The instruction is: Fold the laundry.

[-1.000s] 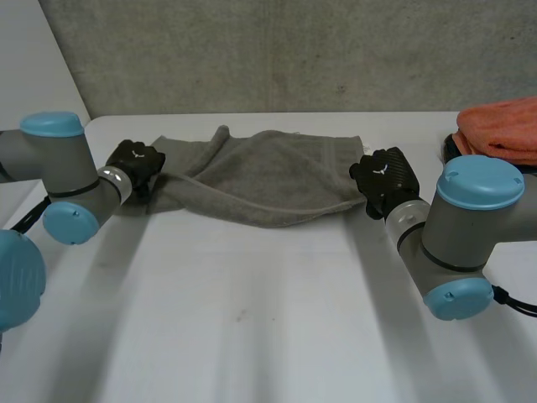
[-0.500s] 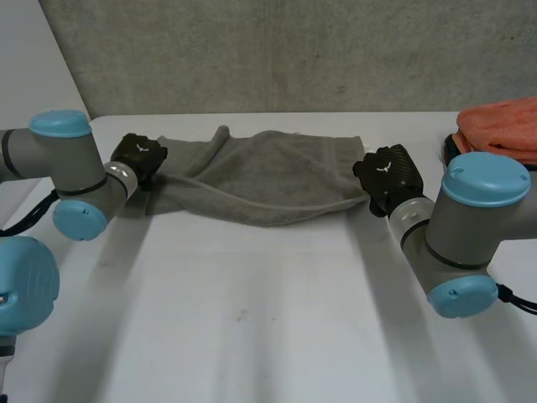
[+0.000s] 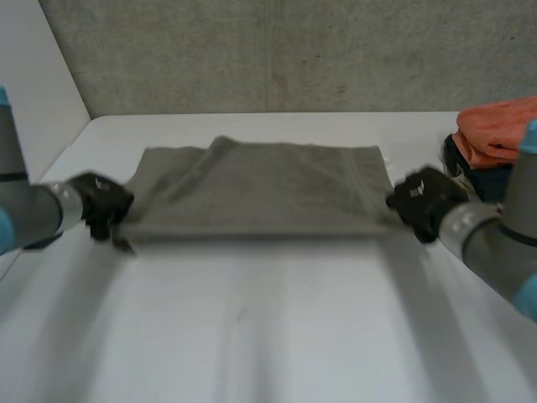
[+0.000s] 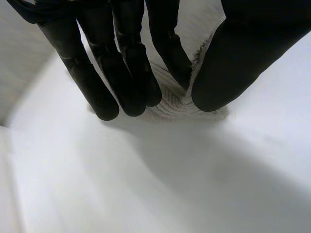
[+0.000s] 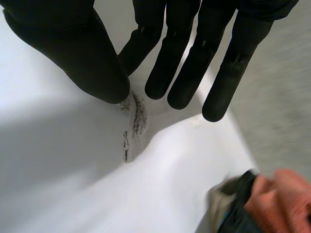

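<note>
1. A grey towel (image 3: 260,189) lies spread wide across the far half of a white bench (image 3: 268,336). Its near edge runs in a straight line from one robot hand to the other.
2. The left robot hand (image 3: 101,204) is at the towel's near left corner. The left wrist view shows the corner pinched between its thumb and straight fingers (image 4: 124,73).
3. The right robot hand (image 3: 424,201) is at the near right corner. The right wrist view shows the thumb pressing the towel's hem against the fingers (image 5: 180,63), so this corner is pinched too.
4. The near edge is lifted off the bench.
5. An orange cloth (image 3: 499,130) is heaped at the bench's far right, beside the right arm and apart from the towel.
6. The towel looks soft, light and limp, with a thick nap that should not slip from a pinch and nothing that could break.
7. The hemmed corners are probably the best places to hold it. If the two robot hands let the edge go slack, the middle would likely sag and bunch.
</note>
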Controlling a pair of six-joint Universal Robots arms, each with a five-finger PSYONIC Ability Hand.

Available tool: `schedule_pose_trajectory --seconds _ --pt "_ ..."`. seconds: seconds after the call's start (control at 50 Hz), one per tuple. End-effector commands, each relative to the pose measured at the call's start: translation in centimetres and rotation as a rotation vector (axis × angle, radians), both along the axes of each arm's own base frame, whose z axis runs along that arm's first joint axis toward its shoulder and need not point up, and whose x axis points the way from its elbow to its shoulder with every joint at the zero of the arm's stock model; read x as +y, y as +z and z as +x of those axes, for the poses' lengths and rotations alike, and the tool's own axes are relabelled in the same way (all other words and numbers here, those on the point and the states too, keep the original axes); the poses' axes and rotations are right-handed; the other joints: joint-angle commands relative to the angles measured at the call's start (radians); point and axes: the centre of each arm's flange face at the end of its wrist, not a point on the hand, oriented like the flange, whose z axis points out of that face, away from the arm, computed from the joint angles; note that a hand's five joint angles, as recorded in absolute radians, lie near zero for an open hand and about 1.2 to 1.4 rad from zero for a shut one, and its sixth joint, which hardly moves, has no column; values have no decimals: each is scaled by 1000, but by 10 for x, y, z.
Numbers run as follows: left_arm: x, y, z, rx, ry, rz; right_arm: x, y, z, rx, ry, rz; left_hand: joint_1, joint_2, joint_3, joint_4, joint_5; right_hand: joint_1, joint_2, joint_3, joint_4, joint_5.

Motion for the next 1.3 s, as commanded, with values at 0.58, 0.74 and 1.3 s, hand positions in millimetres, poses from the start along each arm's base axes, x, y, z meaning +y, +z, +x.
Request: schedule_pose_trajectory --seconds 0.58,0.74,1.3 --pt "-88 -42 -49 -107 -140 -284 -79 -36 44 -73 -172 -231 236 202 208 199 237 252 213 206 198 202" --pt "-113 -58 -57 -82 -139 -373 -109 -51 66 -156 -149 -438 236 202 208 199 237 252 213 206 198 202" --pt "-90 -19 -38 88 -89 -401 -111 -40 65 -305 -198 -455 -985 -1020 -1014 -1023 -985 -970 -1008 -1016 -1024 -1019"
